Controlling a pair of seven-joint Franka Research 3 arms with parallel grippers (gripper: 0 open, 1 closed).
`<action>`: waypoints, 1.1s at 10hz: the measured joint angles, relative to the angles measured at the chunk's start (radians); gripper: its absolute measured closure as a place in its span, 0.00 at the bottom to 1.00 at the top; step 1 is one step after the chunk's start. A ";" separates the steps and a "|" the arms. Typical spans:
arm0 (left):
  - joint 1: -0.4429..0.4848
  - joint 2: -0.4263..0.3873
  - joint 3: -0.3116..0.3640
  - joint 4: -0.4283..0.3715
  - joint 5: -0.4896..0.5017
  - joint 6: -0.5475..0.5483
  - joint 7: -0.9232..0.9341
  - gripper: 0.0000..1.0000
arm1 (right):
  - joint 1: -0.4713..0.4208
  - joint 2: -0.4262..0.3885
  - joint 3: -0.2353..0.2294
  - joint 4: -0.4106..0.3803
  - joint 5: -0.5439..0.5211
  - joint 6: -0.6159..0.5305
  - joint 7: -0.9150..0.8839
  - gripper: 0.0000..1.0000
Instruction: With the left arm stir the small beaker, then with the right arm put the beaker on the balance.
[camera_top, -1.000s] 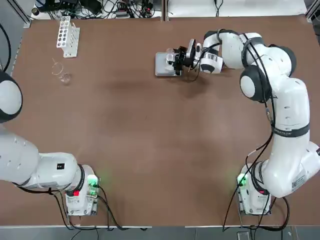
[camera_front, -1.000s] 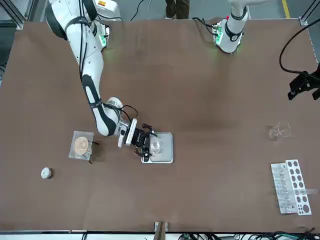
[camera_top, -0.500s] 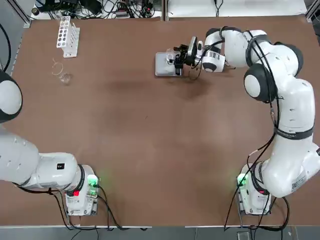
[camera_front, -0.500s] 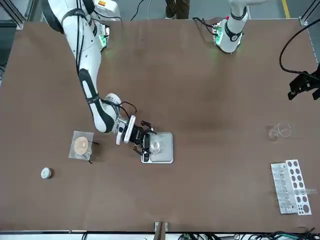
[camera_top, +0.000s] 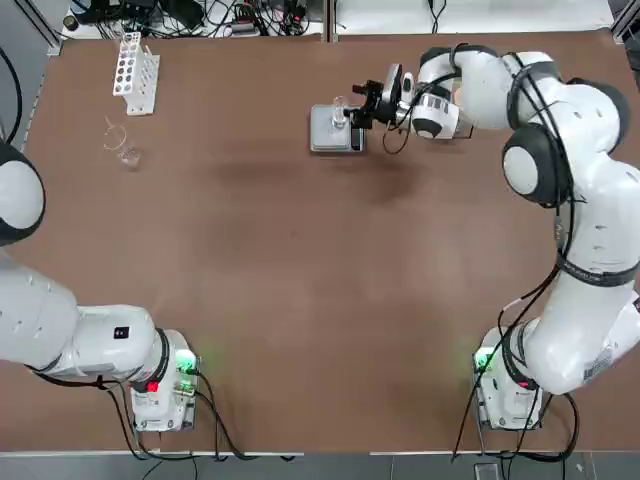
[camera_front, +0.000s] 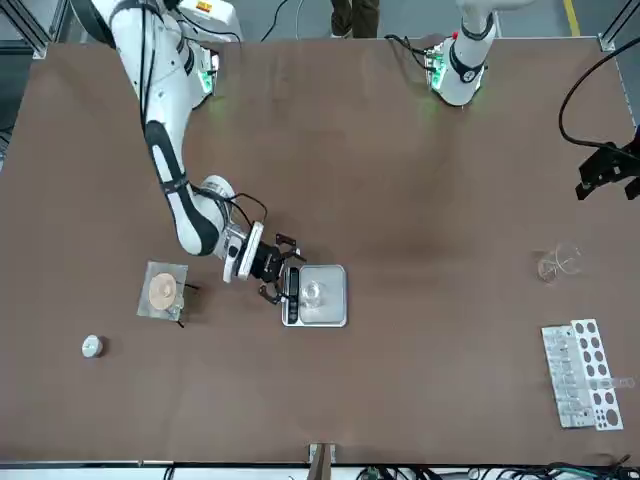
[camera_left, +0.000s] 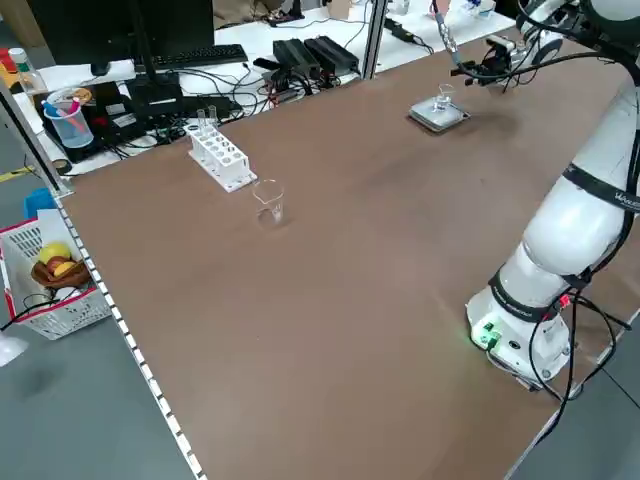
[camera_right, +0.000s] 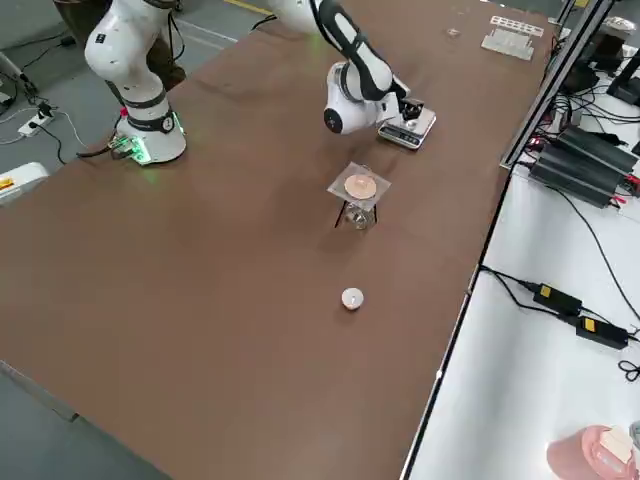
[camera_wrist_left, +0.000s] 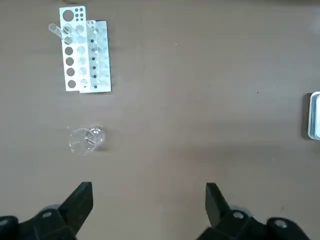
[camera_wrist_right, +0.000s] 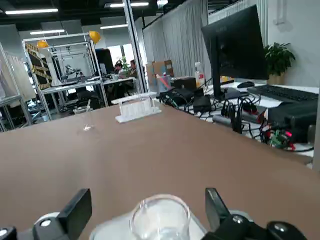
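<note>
The tiny clear glass beaker (camera_front: 313, 291) sits on my flat silver-grey square balance (camera_front: 322, 313); the right gripper (camera_front: 283, 273) gapes empty beside it, so next I retreat clear.

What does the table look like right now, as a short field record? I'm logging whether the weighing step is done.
small beaker: standing upright on the balance, nothing gripping it
balance: far side of the table, display strip toward the right arm
right end effector: open, beside the balance, clear of the beaker
left end effector: open, parked over bare table
other glassware: larger clear piece near the test-tube rack
weighing step: beaker placed
</note>
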 joint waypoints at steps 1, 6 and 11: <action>0.000 0.000 0.000 0.000 0.000 0.000 0.000 0.00 | 0.000 -0.034 0.000 -0.011 -0.024 0.028 0.033 0.00; 0.001 0.000 0.000 0.000 0.000 0.000 0.000 0.00 | 0.018 -0.212 0.057 -0.012 -0.302 0.407 0.513 0.00; -0.001 0.000 -0.001 0.000 0.000 0.000 0.000 0.00 | 0.021 -0.374 0.064 -0.044 -1.015 0.591 1.451 0.00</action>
